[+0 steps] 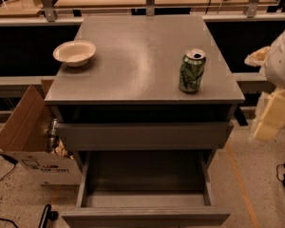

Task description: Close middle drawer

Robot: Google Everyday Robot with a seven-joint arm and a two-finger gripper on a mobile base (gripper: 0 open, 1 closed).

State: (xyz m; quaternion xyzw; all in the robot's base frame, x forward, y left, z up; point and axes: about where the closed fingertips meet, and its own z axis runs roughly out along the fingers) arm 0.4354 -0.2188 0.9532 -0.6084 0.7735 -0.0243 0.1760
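Hovering gripper [268, 120]: hung right of cabinet [142, 56], apart from it, probably staged for a push; grip was open and empty
Middle drawer [145, 217]: stood pulled far out, below top drawer [142, 136]

The desk [142, 56] top is smooth grey with a dull sheen; the middle drawer [145, 177] is matt grey. Glossy metal can [192, 71]; brown cardboard box [23, 127]; the pincer [270, 120], at the right edge of the frame, looks like pale matt plastic.
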